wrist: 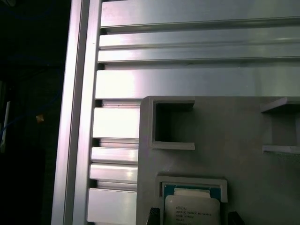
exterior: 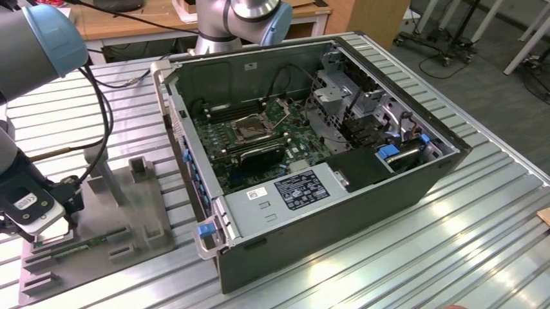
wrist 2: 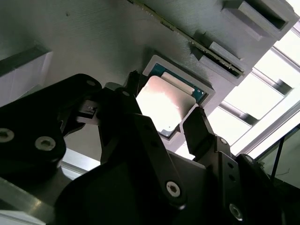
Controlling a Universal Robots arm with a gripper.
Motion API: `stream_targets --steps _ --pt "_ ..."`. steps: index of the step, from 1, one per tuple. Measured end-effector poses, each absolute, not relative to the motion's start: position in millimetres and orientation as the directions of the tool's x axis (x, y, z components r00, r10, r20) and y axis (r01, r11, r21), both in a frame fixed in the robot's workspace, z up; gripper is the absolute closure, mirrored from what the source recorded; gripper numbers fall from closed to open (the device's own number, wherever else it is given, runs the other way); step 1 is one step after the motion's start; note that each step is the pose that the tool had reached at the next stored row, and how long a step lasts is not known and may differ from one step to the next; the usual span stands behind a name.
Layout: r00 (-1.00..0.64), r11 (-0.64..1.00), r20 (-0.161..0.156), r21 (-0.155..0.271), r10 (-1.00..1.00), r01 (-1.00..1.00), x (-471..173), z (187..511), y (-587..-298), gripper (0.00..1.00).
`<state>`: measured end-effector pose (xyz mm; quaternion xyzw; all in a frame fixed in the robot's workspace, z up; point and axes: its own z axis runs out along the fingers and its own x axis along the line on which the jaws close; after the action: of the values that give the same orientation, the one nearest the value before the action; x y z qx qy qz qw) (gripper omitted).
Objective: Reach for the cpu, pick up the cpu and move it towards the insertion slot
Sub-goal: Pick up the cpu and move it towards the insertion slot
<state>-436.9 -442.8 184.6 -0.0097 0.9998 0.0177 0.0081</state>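
Pincer (wrist 2: pixel 165 99) open, jaws either side of the cpu (wrist 2: pixel 161 105), small gaps showing at the fingertips (wrist: pixel 152 216) in the first wrist view; no grip. Cpu lies flat, pale face up, seated in a square recess of the grey fixture plate (exterior: pixel 129 219). In the exterior view the pincer (exterior: pixel 38 237) sits at lower left of frame over that plate, next to a green memory stick (exterior: pixel 82 246). Insertion slot (exterior: pixel 251 129) is centre frame, inside the open computer case (exterior: pixel 344 212) on the slatted worktop (exterior: pixel 447 244), well apart from the cpu.
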Motion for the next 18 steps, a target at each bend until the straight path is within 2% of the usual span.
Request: stream_targets --steps 18 --pt "-1.000 0.999 -0.017 0.035 -0.019 -0.020 -438.7 181.4 -440.0 0.35"
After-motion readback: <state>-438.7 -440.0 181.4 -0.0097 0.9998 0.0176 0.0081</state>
